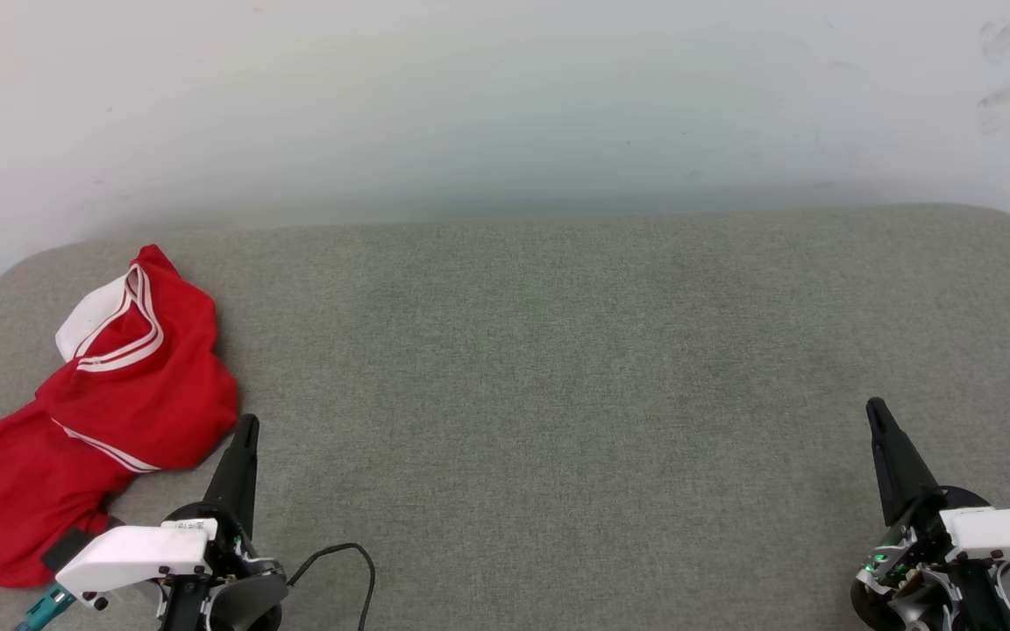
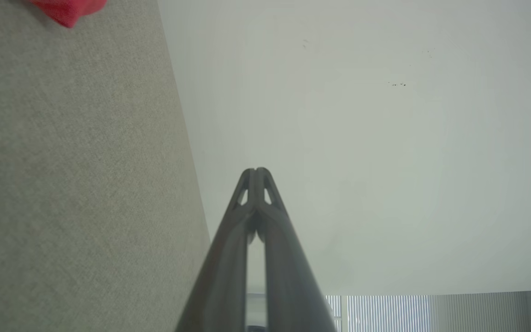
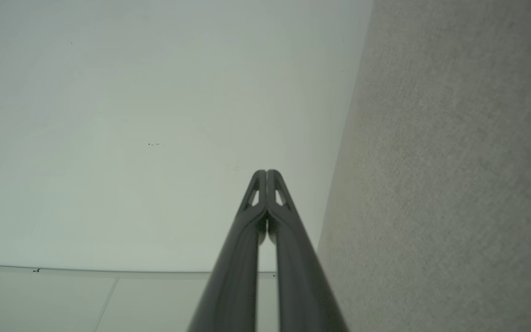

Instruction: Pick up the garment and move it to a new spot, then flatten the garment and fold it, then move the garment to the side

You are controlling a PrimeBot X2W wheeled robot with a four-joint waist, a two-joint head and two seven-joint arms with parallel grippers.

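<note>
While the garment (image 1: 132,386) lies bunched, left gripper (image 1: 248,424) and right gripper (image 1: 874,409) are closed, empty

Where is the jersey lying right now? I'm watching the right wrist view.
Observer: In the head view, the red fabric sports jersey with white sleeve parts and striped trim lies at the far left of the grey woven fabric surface.
Operator: Is the left tool holding it?
Observer: No. The left tool is shut and empty, its tip close beside the jersey's right edge; I cannot tell if it touches.
Operator: Is the jersey flattened?
Observer: No, it lies bunched in a heap, with a white sleeve part at its far end.
</note>
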